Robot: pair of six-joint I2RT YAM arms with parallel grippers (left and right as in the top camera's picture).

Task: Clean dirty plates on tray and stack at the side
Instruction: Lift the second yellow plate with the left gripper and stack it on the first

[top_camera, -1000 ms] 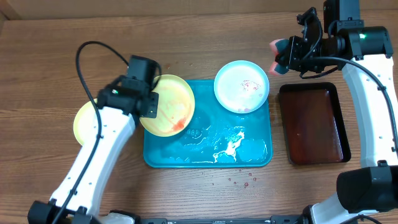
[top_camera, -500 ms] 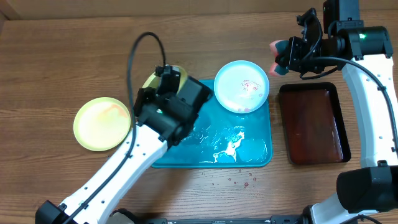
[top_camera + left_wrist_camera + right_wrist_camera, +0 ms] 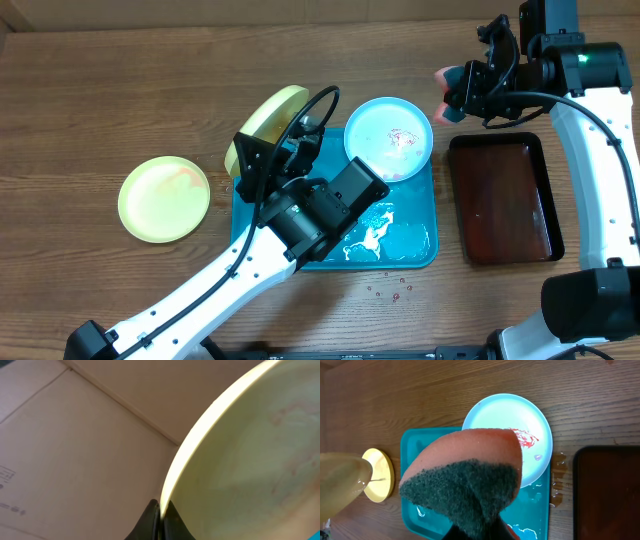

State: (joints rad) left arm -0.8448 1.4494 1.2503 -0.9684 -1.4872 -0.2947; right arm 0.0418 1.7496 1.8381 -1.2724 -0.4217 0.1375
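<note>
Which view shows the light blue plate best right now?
Overhead: the whole light blue plate shows, red smear included. Right wrist has it larger, but the sponge hides part. Left wrist shows none of it.

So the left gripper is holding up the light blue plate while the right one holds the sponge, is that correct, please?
Not quite: in the overhead view the left gripper holds up a yellow-green plate; the light blue plate lies on the tray. The right gripper does hold the sponge.
</note>
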